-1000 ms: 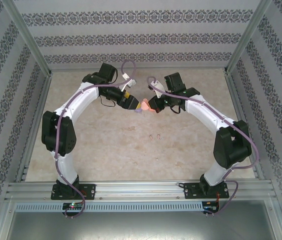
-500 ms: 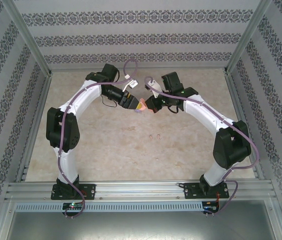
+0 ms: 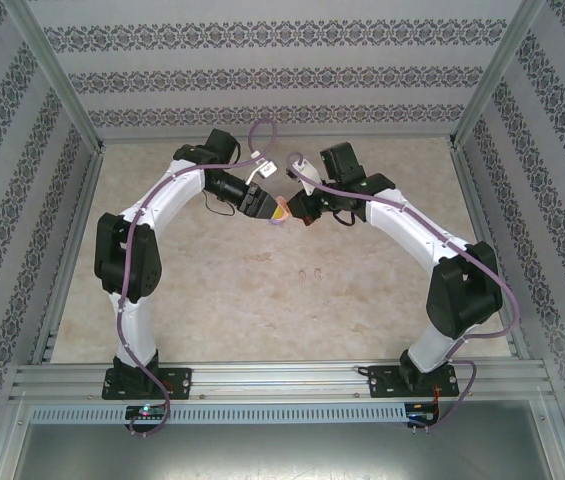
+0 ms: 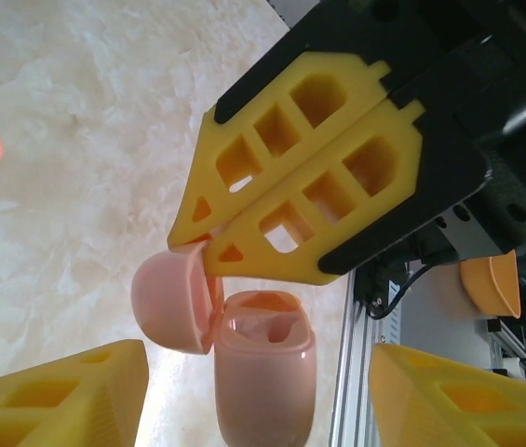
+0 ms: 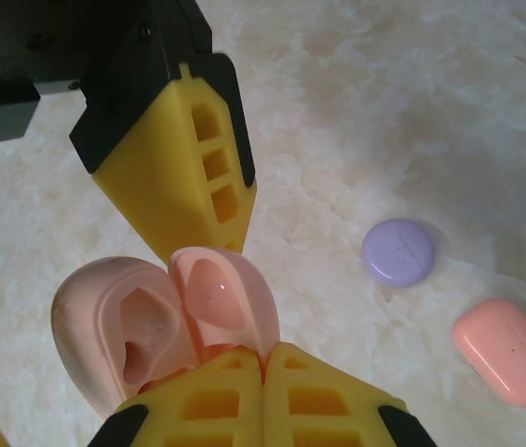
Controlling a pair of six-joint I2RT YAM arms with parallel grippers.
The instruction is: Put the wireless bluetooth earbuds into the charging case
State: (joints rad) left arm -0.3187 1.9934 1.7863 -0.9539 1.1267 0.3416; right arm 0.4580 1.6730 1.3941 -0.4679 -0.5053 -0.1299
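At the hinge of the open pink case (image 4: 264, 372), the right claw (image 4: 209, 253) pinches shut, holding it off the desk (image 3: 212, 300); the left claw (image 4: 258, 352) straddles its body lengthwise, half-wide; earbuds (image 3: 309, 271) lie below, toward the bases.

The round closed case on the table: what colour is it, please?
The round case is lilac purple; the right wrist view shows it best.

The top camera looks down from behind the arms (image 3: 157, 210) over the whole table (image 3: 212, 300); both wrist cameras, close in, share the open pink case (image 4: 264, 372).
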